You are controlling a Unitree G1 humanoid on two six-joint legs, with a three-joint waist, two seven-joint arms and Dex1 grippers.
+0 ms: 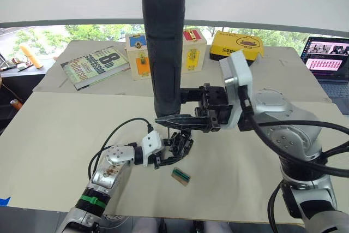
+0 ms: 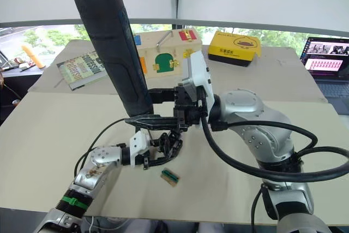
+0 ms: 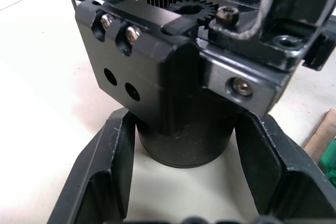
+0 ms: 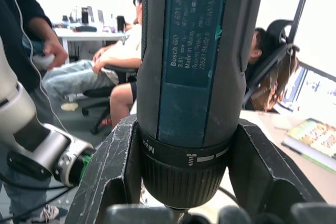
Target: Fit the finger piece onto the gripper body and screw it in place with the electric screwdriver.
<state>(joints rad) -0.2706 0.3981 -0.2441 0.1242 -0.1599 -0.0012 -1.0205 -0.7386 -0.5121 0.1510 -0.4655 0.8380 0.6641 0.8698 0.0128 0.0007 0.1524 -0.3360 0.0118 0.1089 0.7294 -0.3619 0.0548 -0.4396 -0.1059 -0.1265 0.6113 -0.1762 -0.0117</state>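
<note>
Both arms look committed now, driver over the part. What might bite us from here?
The electric screwdriver stands tall in the right gripper, clamped only near its bit end, so side load could tip it.

The left gripper holds the gripper body by its round base alone; driving torque may spin it between the fingers.

The tan-and-green block lies close by on the table and could get knocked.

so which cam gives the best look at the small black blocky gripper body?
Left wrist view: the small black blocky gripper body sits close up between the left gripper fingers, with screws, holes and a gear visible. In the eye views it is small and partly hidden under the thick black electric screwdriver.
</note>
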